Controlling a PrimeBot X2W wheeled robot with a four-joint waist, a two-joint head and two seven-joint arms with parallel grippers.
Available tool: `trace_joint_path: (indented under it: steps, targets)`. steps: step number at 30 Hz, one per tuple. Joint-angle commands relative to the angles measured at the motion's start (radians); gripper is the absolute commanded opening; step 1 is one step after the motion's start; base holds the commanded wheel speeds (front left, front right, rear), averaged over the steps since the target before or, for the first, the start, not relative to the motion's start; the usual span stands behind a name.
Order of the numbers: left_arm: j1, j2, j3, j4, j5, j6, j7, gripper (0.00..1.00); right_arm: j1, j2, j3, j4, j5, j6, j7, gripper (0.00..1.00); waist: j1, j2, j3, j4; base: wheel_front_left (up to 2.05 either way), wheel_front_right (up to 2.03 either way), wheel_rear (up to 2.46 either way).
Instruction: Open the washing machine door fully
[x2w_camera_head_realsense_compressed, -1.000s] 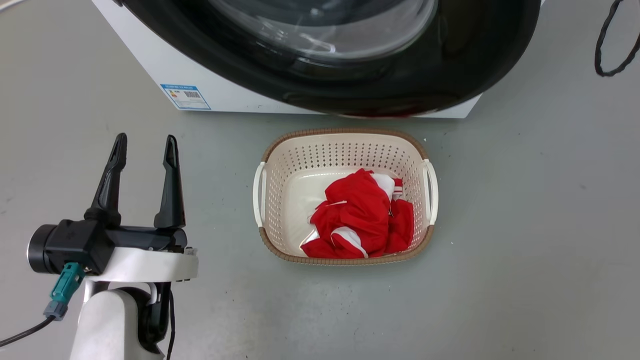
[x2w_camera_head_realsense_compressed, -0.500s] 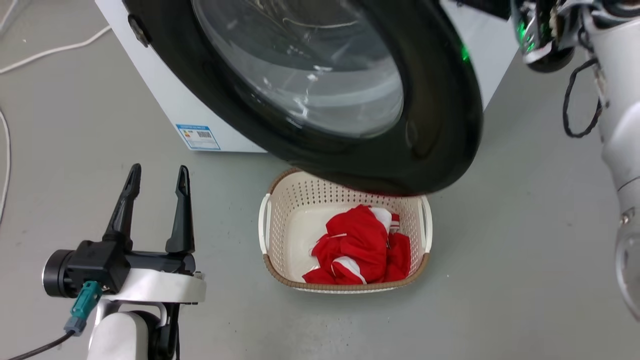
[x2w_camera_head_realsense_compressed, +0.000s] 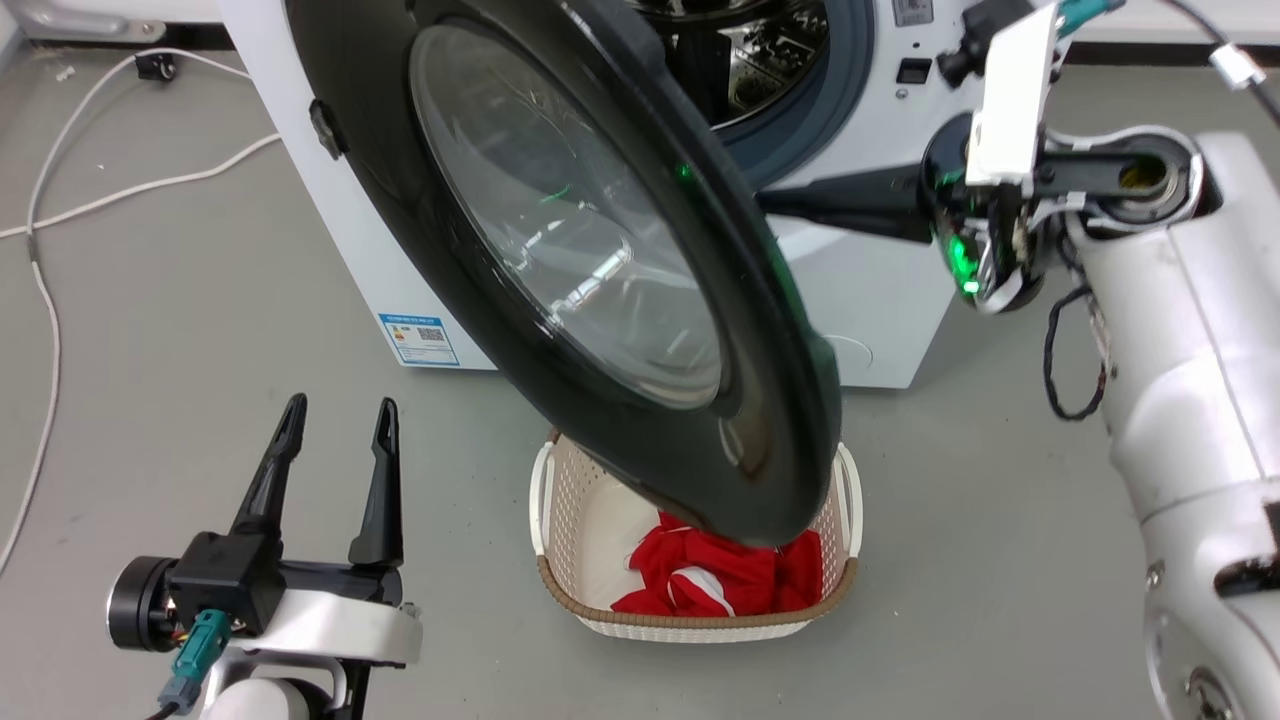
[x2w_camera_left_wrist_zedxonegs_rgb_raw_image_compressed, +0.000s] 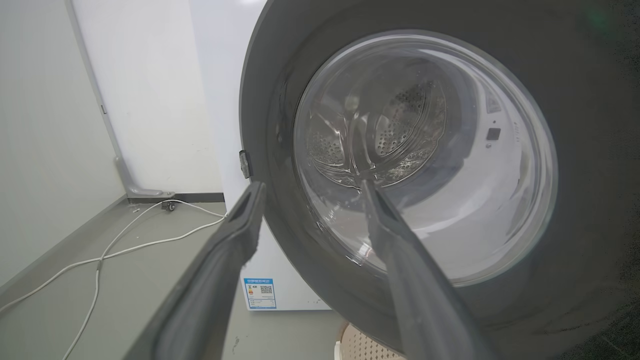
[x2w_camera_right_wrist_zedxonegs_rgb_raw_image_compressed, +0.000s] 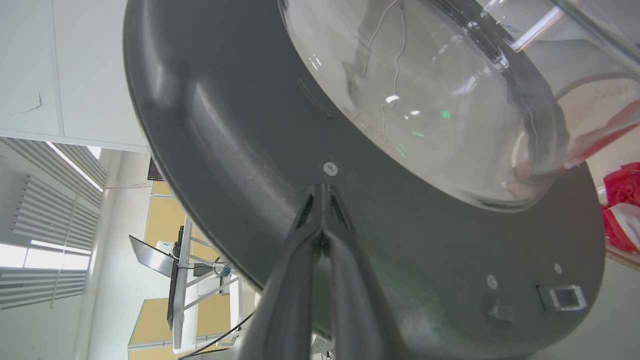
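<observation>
The washing machine door (x2w_camera_head_realsense_compressed: 560, 250) is glossy black with a bulging clear glass centre. It stands swung out from the white machine (x2w_camera_head_realsense_compressed: 880, 300) on a hinge at its left, and the steel drum (x2w_camera_head_realsense_compressed: 750, 60) shows behind it. My right gripper (x2w_camera_right_wrist_zedxonegs_rgb_raw_image_compressed: 322, 192) is shut with nothing in it, its tips against the door's inner dark face (x2w_camera_right_wrist_zedxonegs_rgb_raw_image_compressed: 240, 150) just under a screw. In the head view its fingers (x2w_camera_head_realsense_compressed: 850, 205) reach left behind the door's edge. My left gripper (x2w_camera_head_realsense_compressed: 340, 420) is open at the lower left, apart from the door. Its own view (x2w_camera_left_wrist_zedxonegs_rgb_raw_image_compressed: 312, 192) faces the door's glass (x2w_camera_left_wrist_zedxonegs_rgb_raw_image_compressed: 425, 160).
A cream basket (x2w_camera_head_realsense_compressed: 565, 590) holding red cloth (x2w_camera_head_realsense_compressed: 720, 580) sits on the floor under the door's lower edge. White cables (x2w_camera_head_realsense_compressed: 60, 210) trail over the grey floor at the left. A small round filter cover (x2w_camera_head_realsense_compressed: 850, 352) marks the machine's lower front.
The camera has tilted upward, so the whole picture shifted. The door has swung further out from the machine toward the left, and the right arm has come into view behind its edge.
</observation>
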Motion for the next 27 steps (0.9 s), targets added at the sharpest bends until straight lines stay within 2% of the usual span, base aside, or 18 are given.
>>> trace_joint_path:
  steps: [1, 7, 11, 18, 27]
  targets:
    - [0.015, 0.002, -0.001, 0.002, 0.006, 0.000, -0.003, 1.00, 0.040, 0.010, 0.008, -0.022, 0.014, 0.000, 0.015, 0.00, 0.0001, -0.0001, -0.012, 0.006, 0.00, 0.00, 0.00]
    - [0.035, 0.002, -0.009, 0.010, 0.011, 0.000, -0.003, 1.00, 0.163, 0.014, 0.060, -0.130, 0.106, 0.000, 0.063, 0.00, 0.0001, -0.0001, -0.044, 0.030, 0.00, 0.00, 0.00]
    - [0.045, -0.001, -0.015, 0.013, 0.012, 0.000, -0.003, 1.00, 0.230, 0.013, 0.134, -0.186, 0.181, 0.000, 0.051, 0.00, 0.0001, -0.0001, -0.060, 0.045, 0.00, 0.00, 0.00]
    - [0.052, -0.004, -0.020, 0.012, 0.015, 0.000, -0.003, 1.00, 0.324, 0.013, 0.295, -0.282, 0.306, 0.000, -0.014, 0.00, 0.0001, -0.0001, -0.067, 0.069, 0.00, 0.00, 0.00]
    - [0.039, -0.001, -0.019, 0.005, 0.012, 0.000, -0.003, 1.00, 0.361, 0.012, 0.480, -0.363, 0.430, 0.000, -0.142, 0.00, 0.0001, -0.0001, -0.044, 0.093, 0.00, 0.00, 0.00]
